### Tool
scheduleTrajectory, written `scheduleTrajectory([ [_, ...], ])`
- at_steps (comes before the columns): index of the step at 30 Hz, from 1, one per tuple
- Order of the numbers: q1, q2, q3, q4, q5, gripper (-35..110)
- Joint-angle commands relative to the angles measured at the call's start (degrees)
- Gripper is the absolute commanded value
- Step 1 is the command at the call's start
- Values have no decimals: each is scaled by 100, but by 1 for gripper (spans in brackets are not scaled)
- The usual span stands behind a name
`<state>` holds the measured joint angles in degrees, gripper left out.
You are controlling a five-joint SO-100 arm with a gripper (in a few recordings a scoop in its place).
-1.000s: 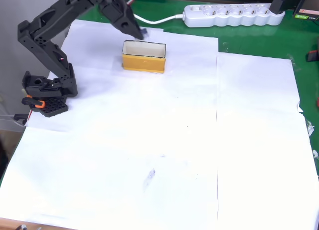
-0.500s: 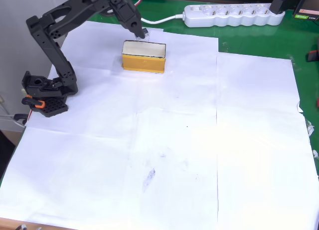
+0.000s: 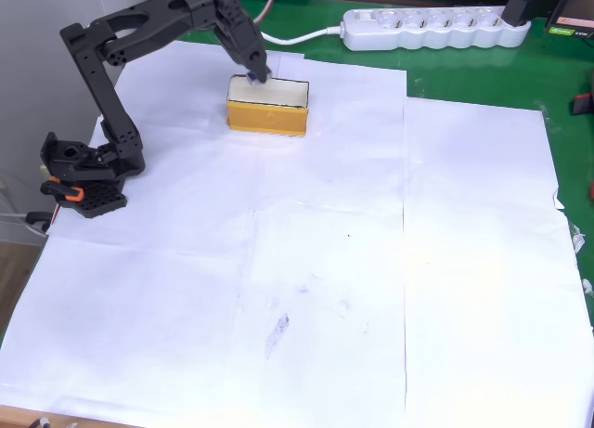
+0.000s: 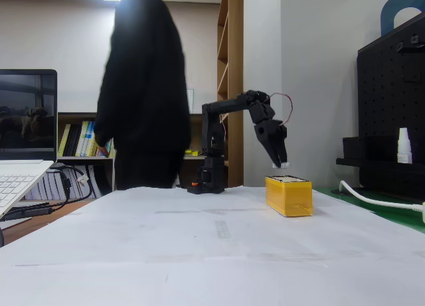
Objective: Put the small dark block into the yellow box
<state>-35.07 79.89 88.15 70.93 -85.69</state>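
The yellow box (image 3: 268, 107) stands on white paper at the back left of the overhead view, its white inside facing up. In the fixed view the yellow box (image 4: 289, 195) sits right of centre. My black gripper (image 3: 254, 75) hangs tip-down over the box's back left rim, just above the opening. Its fingers are shut on the small dark block (image 3: 252, 79), a tiny bluish piece at the tips. From the side, the gripper (image 4: 279, 162) points down a little above the box top, and the block's pale end (image 4: 283, 165) pokes out below the fingertips.
A long white power strip (image 3: 434, 27) lies on the green mat behind the box. The arm's base (image 3: 83, 175) stands at the paper's left edge. A person in dark clothes (image 4: 143, 93) stands behind the table, and a laptop (image 4: 20, 170) sits at the left.
The gripper has swung from behind the box's back left corner to over its rim and come lower, carrying the block. The arm's lower links now stand more upright.
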Motion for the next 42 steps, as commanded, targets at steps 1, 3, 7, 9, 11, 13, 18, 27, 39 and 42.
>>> scheduleTrajectory([
  [1,53,-62,149,-176,-18,10],
  [3,132,-62,167,-229,-35,16],
  [7,316,-97,193,-281,-79,21],
  [9,404,-158,167,-369,-53,23],
  [11,457,-422,167,-369,9,24],
  [13,501,-844,176,-308,141,24],
  [18,686,-2276,167,-352,281,24],
  [27,2145,-4535,-1274,272,237,24],
  [39,3287,-6337,-4904,26,-105,0],
  [42,3278,-6864,-5836,-158,-185,0],
])
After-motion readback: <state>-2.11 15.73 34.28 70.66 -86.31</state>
